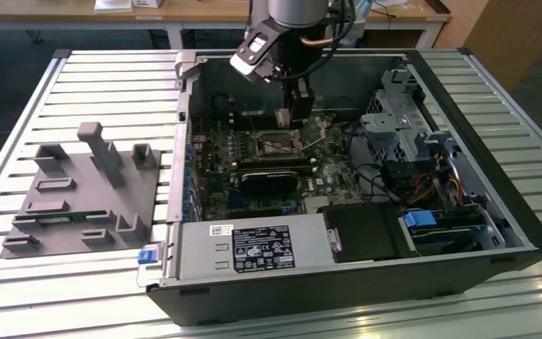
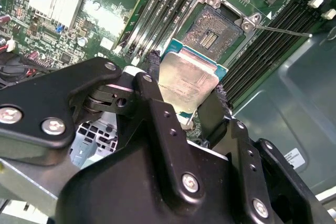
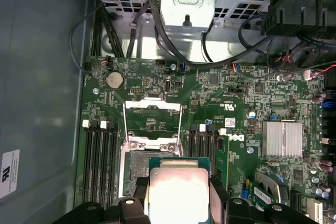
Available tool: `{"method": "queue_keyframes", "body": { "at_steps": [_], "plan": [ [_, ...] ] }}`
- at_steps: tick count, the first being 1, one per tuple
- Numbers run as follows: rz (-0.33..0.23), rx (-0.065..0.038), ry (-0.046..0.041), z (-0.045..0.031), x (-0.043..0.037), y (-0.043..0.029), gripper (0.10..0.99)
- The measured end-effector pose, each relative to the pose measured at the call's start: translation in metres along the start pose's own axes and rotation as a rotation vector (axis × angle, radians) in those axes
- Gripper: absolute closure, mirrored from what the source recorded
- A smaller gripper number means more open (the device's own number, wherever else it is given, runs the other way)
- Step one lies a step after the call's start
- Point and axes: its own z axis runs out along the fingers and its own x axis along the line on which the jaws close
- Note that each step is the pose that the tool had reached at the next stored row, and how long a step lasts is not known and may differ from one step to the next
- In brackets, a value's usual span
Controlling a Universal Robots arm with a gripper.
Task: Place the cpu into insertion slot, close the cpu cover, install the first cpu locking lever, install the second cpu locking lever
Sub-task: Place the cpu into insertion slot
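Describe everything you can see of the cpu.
The cpu is a small flat square chip: a dull silvery-beige metal top on a thin green board whose edge shows around it. The gripper holds it by two opposite edges between black fingers, with the metal face toward both wrist cameras. It hangs above the open insertion slot, partly covering it in the first wrist view, and is not seated in it.

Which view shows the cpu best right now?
The second wrist view: most of the cpu shows, clamped between the jaws, near the open slot. The first wrist view has it too, cut by the picture's edge. In the exterior view, under the gripper, it is too small to tell.
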Motion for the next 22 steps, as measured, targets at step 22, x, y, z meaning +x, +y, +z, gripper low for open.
{"method": "queue_keyframes", "body": {
  "at_steps": [22],
  "plan": [
    [0.0, 0.003, -0.0069, 0.0146, 0.0007, -0.0011, 0.549]
  ]
}}
